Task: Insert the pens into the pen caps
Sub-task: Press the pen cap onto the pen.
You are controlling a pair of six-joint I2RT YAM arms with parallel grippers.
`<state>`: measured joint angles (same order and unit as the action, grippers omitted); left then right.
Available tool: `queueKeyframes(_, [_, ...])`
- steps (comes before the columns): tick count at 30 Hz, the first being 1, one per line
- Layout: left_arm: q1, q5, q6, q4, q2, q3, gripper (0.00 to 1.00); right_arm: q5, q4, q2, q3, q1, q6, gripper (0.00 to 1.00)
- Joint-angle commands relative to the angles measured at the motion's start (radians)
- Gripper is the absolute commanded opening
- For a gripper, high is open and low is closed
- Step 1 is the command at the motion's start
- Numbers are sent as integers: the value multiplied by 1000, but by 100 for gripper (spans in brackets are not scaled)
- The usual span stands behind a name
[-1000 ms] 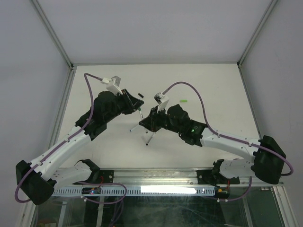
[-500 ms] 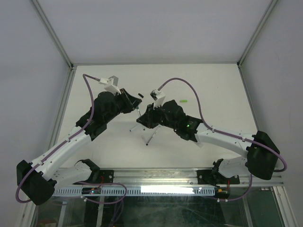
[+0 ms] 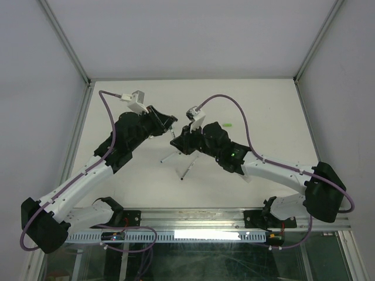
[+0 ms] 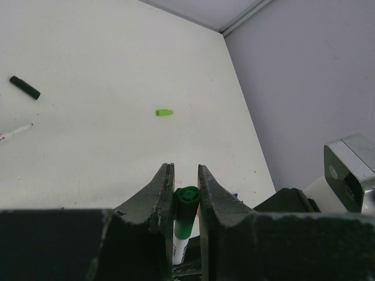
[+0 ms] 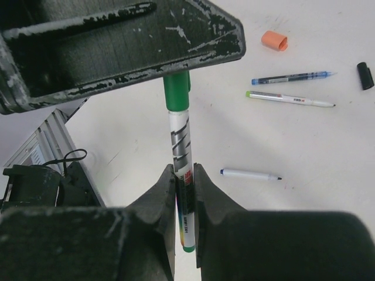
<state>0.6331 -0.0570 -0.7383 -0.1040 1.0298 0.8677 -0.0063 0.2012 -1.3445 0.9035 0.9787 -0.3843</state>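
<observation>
Above the middle of the white counter [image 3: 263,105], the two arms met tip to tip. On the left arm, the left end effector [image 4: 185,182] was clenched on a short dark green plastic pen cap [image 4: 187,202], its fingers pressed against the cap's two sides. Facing it, the right end effector [image 5: 184,175] was grasping a slim white-barrelled pen [image 5: 180,140] with grey and red print, pinching the barrel near its lower end. The dark green cap sat on the pen's upper end, cap and pen in one straight line, held between the two arms.

Lying on the counter in the right wrist view were a small orange cap [image 5: 274,40], a slim blue pen [image 5: 293,77], a white pen with a light green tip [image 5: 290,99] just below it, a white pen with a blue end [image 5: 251,174] nearer the arm, and a black cap [image 5: 365,75] at the frame's edge. From the left wrist, a light green cap [image 4: 164,112] lay on the counter.
</observation>
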Motion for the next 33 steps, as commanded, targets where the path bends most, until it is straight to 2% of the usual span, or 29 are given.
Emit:
queueKeyframes(1, [62, 178, -16, -80, -2, 0, 0, 211, 262, 5, 141, -116, 55, 0])
queueKeyframes(8, [111, 166, -2, -81, 16, -1, 0, 137, 235, -39, 347, -206, 65, 0])
queueKeyframes(13, [134, 156, 21, -88, 38, 23, 0, 100, 216, -81, 482, -224, 79, 0])
queueKeyframes(22, [140, 177, 28, -95, 39, 15, 0, 83, 213, -83, 558, -306, 90, 0])
queueKeyframes(30, [167, 160, 27, -96, 53, 19, 0, 27, 154, -154, 763, -337, 91, 0])
queueKeyframes(33, [164, 134, 30, -92, 31, 26, 0, -13, 120, -142, 736, -337, 98, 0])
